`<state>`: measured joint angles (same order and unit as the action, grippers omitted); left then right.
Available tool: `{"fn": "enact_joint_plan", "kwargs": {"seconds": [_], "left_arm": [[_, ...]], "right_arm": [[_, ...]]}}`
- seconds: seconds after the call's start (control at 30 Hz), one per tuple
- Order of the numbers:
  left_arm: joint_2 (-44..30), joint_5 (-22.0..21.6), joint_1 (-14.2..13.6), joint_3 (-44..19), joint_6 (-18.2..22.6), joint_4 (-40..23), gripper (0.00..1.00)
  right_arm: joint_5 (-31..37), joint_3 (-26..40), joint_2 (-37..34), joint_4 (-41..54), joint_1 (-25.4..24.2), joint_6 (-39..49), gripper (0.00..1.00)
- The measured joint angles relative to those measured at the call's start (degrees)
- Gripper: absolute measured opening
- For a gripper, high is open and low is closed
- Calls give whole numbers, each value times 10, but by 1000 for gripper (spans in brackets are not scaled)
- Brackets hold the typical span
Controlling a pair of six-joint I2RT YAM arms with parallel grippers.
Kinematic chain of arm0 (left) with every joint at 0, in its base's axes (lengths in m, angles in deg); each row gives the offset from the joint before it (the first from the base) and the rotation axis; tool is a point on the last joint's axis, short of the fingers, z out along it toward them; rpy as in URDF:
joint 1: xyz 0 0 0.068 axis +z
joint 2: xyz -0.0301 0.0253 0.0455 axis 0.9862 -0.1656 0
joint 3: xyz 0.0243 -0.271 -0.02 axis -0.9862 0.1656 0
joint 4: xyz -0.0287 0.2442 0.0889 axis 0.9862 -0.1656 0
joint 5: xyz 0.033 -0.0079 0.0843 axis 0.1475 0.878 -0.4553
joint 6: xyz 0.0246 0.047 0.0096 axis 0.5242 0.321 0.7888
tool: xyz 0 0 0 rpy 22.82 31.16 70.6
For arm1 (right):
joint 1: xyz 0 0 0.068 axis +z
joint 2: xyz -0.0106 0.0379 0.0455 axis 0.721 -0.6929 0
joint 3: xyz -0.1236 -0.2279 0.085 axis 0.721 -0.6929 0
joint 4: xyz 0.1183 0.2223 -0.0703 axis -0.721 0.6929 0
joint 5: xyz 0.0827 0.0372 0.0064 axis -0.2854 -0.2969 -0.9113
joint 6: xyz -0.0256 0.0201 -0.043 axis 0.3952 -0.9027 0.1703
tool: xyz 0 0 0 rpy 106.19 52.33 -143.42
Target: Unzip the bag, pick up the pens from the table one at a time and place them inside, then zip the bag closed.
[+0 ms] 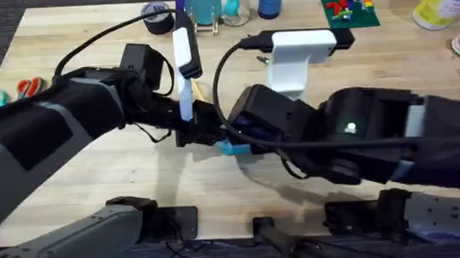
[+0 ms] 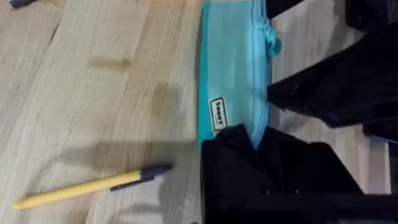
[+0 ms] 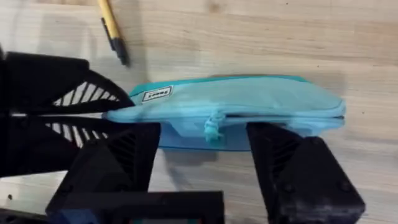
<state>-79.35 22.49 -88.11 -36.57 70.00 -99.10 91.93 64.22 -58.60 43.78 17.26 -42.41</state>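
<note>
The light-blue bag [image 3: 249,99] lies on the table [image 2: 93,74], and a bit of it shows between the two arms [image 1: 232,149]. My left gripper [image 2: 249,134] is shut on the bag's labelled end, seen from the other side as black ribbed fingers [image 3: 62,84]. My right gripper [image 3: 204,132] is open, one finger on either side of the zipper pull [image 3: 213,127], near the middle of the bag's length. A yellow pen [image 2: 87,186] with a dark tip lies on the wood beside the bag [image 3: 112,31]. Both arms meet at mid-table [image 1: 215,133].
Scissors with orange and teal handles [image 1: 10,90] lie at the table's left edge. Along the far edge stand a tape roll [image 1: 159,19], a white and black device [image 1: 300,48], a green plate with bricks [image 1: 348,11] and a yellow bottle [image 1: 442,3].
</note>
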Motion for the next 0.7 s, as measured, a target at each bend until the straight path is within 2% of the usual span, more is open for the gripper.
{"fn": "enact_joint_plan", "kwargs": {"seconds": [0.07,0.17,0.37,0.57,0.7], "left_arm": [[0,0,0,0,0,0,42],[0,0,0,0,0,0,42],[0,0,0,0,0,0,42],[0,0,0,0,0,0,42],[0,0,0,0,0,0,42]], "right_arm": [[1,0,-7,0,0,0,771],[6,0,-12,0,0,0,609],[9,0,-12,0,0,-1,395],[7,0,-12,0,-2,-2,60],[7,0,-12,1,-2,-2,34]]}}
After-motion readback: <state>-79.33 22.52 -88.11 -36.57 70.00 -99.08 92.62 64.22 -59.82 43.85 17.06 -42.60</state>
